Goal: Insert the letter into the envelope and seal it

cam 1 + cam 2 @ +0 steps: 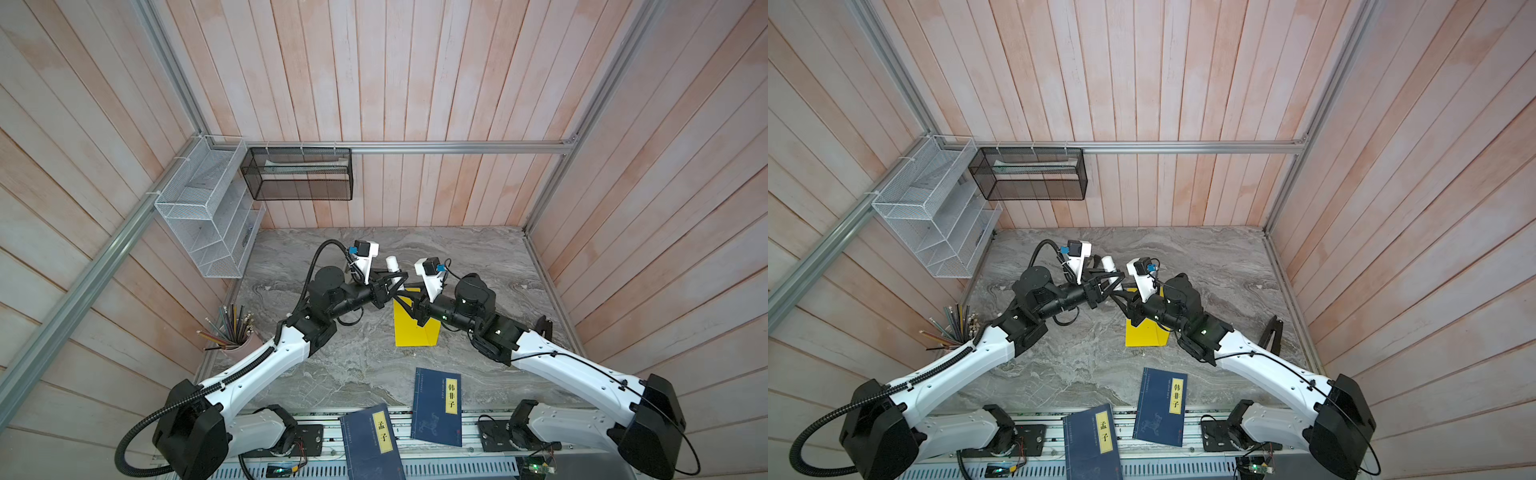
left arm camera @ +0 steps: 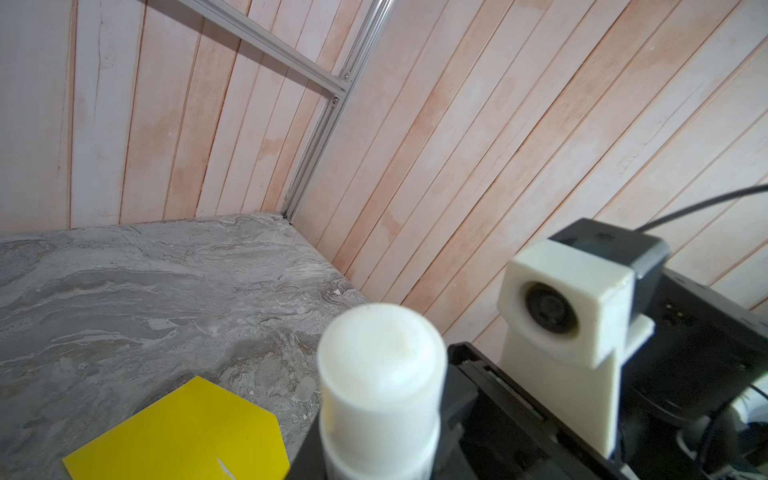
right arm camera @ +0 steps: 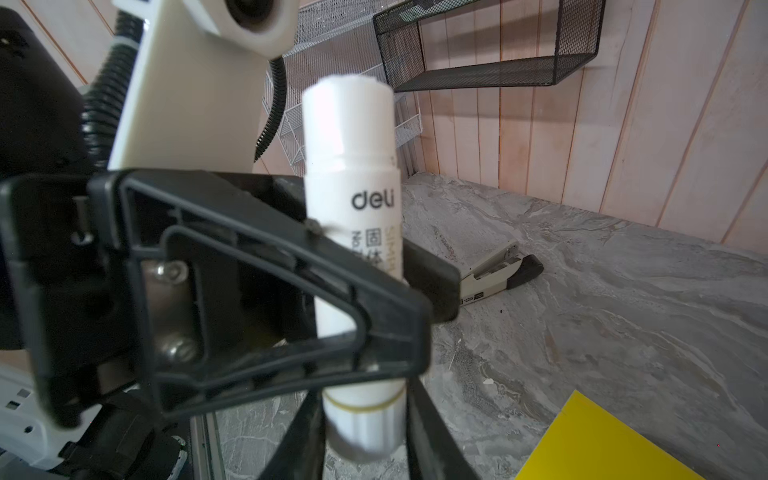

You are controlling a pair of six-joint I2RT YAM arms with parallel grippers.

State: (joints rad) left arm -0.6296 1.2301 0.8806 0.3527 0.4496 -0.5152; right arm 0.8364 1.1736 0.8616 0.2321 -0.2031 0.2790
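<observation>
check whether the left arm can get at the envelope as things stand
Probably not to grasp it: the left gripper is clamped on the glue stick, so its jaws are full. The envelope lies flat close by, with its near end bare.

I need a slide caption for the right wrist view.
Left claw holds a white glue stick above the marble table.

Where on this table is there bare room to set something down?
Bare table runs along the back wall behind both arms, and in a strip between the envelope and the two books. Crowded: the middle, where the arms meet at the glue stick and cover the envelope's far end.
</observation>
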